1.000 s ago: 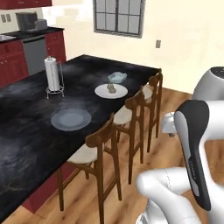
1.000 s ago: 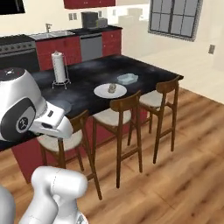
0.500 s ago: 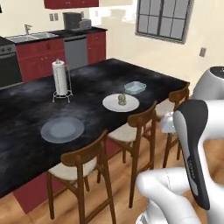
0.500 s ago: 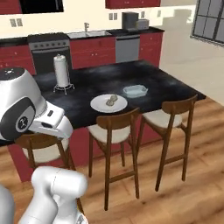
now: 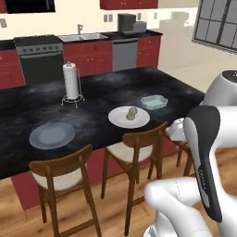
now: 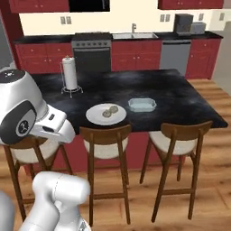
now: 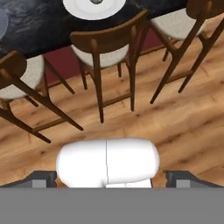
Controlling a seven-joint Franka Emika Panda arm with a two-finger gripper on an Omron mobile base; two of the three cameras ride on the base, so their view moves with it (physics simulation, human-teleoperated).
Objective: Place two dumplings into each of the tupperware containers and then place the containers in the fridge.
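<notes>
Right now your gripper (image 7: 112,177) hangs spread wide above the wooden floor by the stools, holding nothing; 2 dumplings (image 6: 108,112) sit on the white plate (image 6: 95,117), pale tupperware container (image 6: 142,105) just beside.

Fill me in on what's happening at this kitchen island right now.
Nothing is being handled yet. The robot faces the black island counter from behind the stools with its gripper open and empty. Two dumplings sit on a white plate, with a pale blue-green tupperware container empty beside it. A grey plate and a paper towel holder also stand there.
</notes>
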